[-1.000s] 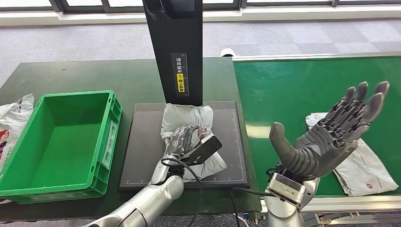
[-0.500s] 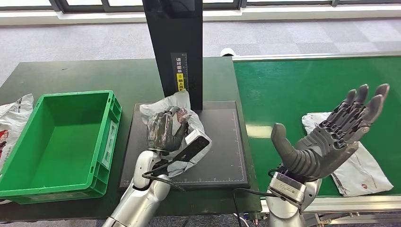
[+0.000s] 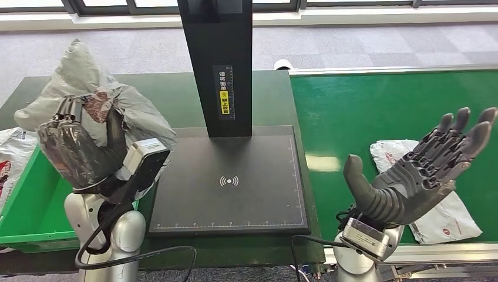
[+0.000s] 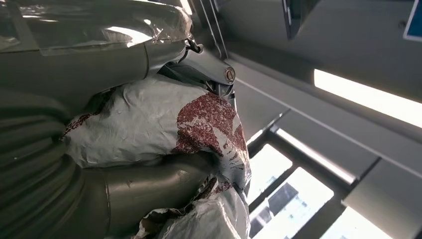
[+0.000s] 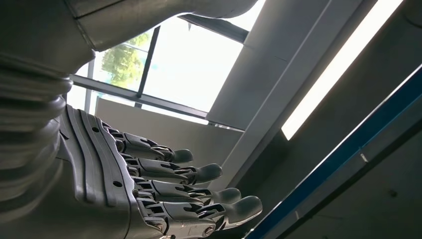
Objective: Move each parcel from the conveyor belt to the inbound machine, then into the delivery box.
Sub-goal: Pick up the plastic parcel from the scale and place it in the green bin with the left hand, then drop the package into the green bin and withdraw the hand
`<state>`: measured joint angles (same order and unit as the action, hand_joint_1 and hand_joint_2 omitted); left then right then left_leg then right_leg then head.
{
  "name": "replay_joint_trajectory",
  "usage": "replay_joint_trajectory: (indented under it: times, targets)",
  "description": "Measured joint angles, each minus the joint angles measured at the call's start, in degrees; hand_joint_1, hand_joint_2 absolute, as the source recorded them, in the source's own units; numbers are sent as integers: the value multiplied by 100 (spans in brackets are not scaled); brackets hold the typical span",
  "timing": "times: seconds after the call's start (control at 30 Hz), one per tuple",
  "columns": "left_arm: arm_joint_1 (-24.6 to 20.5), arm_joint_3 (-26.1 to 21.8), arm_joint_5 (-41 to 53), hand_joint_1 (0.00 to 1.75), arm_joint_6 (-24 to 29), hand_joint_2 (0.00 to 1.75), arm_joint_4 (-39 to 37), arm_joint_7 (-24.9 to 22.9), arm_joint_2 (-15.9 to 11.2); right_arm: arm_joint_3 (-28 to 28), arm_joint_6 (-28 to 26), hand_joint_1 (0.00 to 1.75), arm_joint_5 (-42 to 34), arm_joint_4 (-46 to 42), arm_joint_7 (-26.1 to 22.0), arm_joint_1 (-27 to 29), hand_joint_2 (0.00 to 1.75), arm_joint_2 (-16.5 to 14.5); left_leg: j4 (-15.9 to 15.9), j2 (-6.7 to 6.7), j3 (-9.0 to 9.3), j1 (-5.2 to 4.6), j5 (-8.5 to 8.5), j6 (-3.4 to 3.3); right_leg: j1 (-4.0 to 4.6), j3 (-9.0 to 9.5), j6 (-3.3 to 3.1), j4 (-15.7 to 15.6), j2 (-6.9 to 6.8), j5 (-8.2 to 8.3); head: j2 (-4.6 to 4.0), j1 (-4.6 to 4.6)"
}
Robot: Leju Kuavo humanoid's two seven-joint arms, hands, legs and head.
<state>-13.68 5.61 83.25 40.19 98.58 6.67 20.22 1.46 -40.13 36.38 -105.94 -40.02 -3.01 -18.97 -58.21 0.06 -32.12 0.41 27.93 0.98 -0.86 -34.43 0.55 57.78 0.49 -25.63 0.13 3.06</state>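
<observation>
Left hand point(image 3: 79, 150): gripping a crumpled grey parcel point(image 3: 88, 97) with fingers curled round it, raised above the near end of the green delivery box point(image 3: 23, 202). The left wrist view is showing the same parcel point(image 4: 164, 119), grey with a dark red print, pressed against the thumb; whether every finger is touching it is hard to say from that angle.

Right hand point(image 3: 420, 170): lying palm up with fingers spread, holding nothing, hovering over the near edge of the conveyor belt point(image 3: 376, 106). The right wrist view is showing its fingers point(image 5: 199, 174) extended and apart against a ceiling and windows.

Second parcel point(image 3: 449, 205): a white bag lying flat on the green belt, partly behind the right hand.

Inbound machine: a black scan plate point(image 3: 232, 182) with a white symbol at its middle, and a black upright column point(image 3: 220, 64) bearing a yellow label, standing on a dark green table point(image 3: 164, 94). Another white bag point(image 3: 12, 155) is lying at the table's left edge beside the box. Grey floor beyond.

Change: a second earlier the grey parcel was lying on the scan plate under the left hand; it is now off the plate and carried toward the box. The right hand is staying open in much the same place.
</observation>
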Motion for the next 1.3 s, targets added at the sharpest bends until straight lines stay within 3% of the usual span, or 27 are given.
replay_joint_trajectory:
  times: [0.17, 0.33, 0.53, 0.97, 1.0, 1.1, 1.13, 1.3]
  targets:
    - [16, -318, 146, 175, -2, 175, 365, -54, -12, 0, 0, 0, -44, -96, 0, 21, 175, 0, 0, 1, 2, -1, 0, 0, -1, 1, 0, 0, 0, 0, 0, 0]
    - [-126, -1111, -102, 175, -10, 175, 282, 137, -14, 0, 0, 0, -62, -179, 0, 86, 175, 1, 0, 5, 7, -1, -2, 2, 2, 1, -1, 0, 2, 1, 0, 0]
    - [-386, -2134, -302, 175, -17, 175, -305, 446, -45, 0, 0, 0, -46, -238, 0, 143, 175, 8, 1, 11, 8, 0, -5, 5, 5, 0, -6, 1, 7, 4, 0, 0]
    - [-1020, -3740, -72, 175, -15, 175, -1989, 720, -187, 0, 0, 0, -27, -340, 0, 252, 175, 13, 0, 9, 6, 0, -5, 5, 4, 1, -6, 1, 6, 5, 0, 0]
    - [-1074, -3861, -44, 138, -15, 175, -2111, 739, -202, -1, 0, 0, -32, -346, 0, 253, 175, 13, 0, 9, 6, 0, -5, 5, 4, 1, -6, 1, 6, 5, 0, 0]
    - [-1207, -4151, 25, 7, -15, 175, -2427, 769, -242, -8, 0, 0, -45, -350, 0, 254, 175, 13, 0, 9, 6, 0, -5, 5, 4, 1, -6, 1, 6, 5, 0, 0]
    - [-1238, -4210, 35, 0, -15, 175, -2502, 772, -252, -14, 0, 0, -46, -350, 0, 256, 175, 13, 0, 9, 5, 1, -5, 5, 4, 1, -6, 1, 6, 5, 0, 0]
    - [-1396, -4442, 13, 0, -15, 175, -2728, 923, -267, -77, 0, 0, -82, -350, 0, 266, 175, 13, 0, 8, 2, 1, -5, 5, 2, 1, -6, 1, 5, 5, 0, 1]
